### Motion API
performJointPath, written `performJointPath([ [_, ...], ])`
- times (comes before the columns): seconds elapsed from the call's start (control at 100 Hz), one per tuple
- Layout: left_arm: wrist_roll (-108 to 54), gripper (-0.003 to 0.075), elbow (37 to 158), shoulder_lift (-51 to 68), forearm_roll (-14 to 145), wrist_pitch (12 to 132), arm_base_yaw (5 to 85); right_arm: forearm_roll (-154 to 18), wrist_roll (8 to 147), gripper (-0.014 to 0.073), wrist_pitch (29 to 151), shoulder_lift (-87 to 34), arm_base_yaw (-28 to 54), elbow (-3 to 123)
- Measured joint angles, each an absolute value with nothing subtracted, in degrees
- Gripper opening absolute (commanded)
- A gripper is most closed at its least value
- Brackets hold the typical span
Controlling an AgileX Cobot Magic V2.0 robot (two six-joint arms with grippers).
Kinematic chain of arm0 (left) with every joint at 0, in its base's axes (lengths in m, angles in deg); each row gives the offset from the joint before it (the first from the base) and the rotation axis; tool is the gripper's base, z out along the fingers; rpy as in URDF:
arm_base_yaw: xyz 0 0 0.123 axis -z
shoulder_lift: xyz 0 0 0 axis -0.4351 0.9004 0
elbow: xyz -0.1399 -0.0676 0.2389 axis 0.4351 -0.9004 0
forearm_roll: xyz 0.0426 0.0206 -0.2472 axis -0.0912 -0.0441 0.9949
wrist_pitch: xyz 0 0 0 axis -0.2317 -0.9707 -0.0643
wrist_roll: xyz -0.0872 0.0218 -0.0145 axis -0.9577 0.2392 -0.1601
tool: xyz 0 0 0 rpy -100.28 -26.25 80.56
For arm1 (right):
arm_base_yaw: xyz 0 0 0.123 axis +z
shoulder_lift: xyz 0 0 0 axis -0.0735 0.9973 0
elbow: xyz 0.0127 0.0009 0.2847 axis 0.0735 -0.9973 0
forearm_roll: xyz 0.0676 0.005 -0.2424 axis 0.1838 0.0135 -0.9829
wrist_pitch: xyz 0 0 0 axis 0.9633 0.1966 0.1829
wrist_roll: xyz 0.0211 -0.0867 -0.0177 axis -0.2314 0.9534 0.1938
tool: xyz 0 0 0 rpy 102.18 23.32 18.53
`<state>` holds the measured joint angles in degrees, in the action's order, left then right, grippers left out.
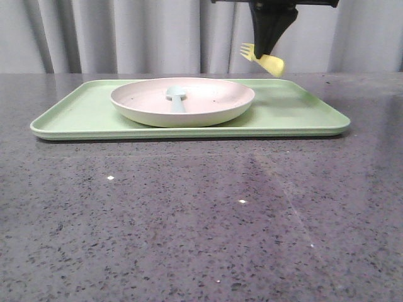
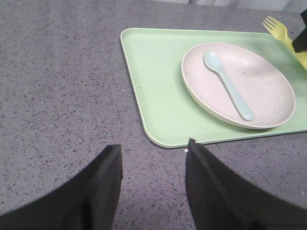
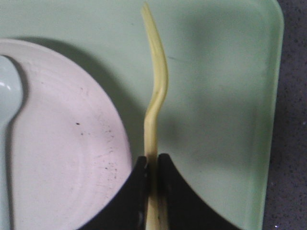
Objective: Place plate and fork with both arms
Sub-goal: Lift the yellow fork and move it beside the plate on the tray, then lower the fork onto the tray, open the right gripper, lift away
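The right arm's fingers (image 1: 269, 53) pinch the fork (image 1: 263, 60) by its handle, holding it in the air above the tray (image 1: 296, 116), just beside the plate (image 1: 182, 100), tines jutting beyond the fingertips. The plate sits on the tray toward the desk's (image 1: 189, 220) far edge, a pale blue spoon (image 2: 228, 84) in it. The left arm's fingers (image 2: 153, 179) are spread over bare desk, near the tray's corner.

One plate (image 1: 182, 100), pale pinkish-cream. One yellow fork (image 1: 263, 59). One pale blue spoon (image 2: 228, 85). One light green tray (image 1: 302, 113). One dark speckled counter (image 1: 189, 214). Two grippers show: the right gripper (image 3: 152, 165) and the left gripper (image 2: 152, 158). That makes three pieces of tableware on or over a single tray.
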<state>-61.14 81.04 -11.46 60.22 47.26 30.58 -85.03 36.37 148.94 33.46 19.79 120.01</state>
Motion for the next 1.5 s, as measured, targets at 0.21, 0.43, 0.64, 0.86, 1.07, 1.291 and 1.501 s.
performJointPath([
  [0.21,-61.1,0.0314,81.0,-11.5,60.1,47.0,30.6,-85.0,36.5,-0.0057,148.9,33.0,18.0,116.0],
  [0.43,-61.1,0.0314,81.0,-11.5,60.1,46.9,30.6,-85.2,36.5,-0.0055,148.7,33.0,17.3,113.6],
  [0.64,-61.1,0.0314,81.0,-11.5,60.1,46.9,30.6,-84.8,37.0,0.0094,148.7,33.0,17.0,113.4],
  [0.86,-61.1,0.0314,81.0,-11.5,60.1,46.9,30.6,-84.4,37.1,0.0351,148.7,33.0,17.0,113.4],
  [1.07,-61.1,0.0314,81.0,-11.5,60.1,46.9,30.6,-84.4,37.2,0.0350,148.7,33.0,17.0,113.4],
  [1.291,-61.1,0.0314,81.0,-11.5,60.1,46.9,30.6,-84.4,37.2,0.0350,148.7,32.4,17.0,113.4],
  [1.501,-61.1,0.0314,81.0,-11.5,60.1,48.0,30.6,-84.4,37.2,0.0350,148.7,28.6,17.0,113.4],
])
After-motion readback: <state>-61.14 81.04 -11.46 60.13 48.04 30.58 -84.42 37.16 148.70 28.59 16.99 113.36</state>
